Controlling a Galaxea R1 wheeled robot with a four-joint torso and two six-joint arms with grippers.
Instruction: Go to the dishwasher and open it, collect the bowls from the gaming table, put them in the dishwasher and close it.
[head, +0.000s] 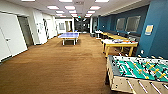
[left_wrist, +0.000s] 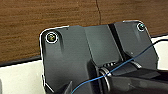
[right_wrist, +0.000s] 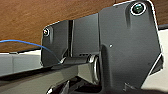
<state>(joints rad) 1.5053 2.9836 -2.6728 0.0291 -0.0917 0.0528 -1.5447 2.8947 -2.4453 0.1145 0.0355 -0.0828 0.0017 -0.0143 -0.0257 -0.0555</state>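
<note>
Nearest on the right stands the foosball table; driving forward could clip its corner. Farther right, yellow-topped tables narrow the brown carpet. Dishwasher unseen; finger state cannot be told.

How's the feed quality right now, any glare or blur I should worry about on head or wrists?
Head view: soft throughout, ceiling lights bright, far end of the room dim, football table and ping-pong table still readable. Left wrist view: even light, faint glare on the wood floor. Right wrist view: blurred, with the robot's dark plate close up.
</note>
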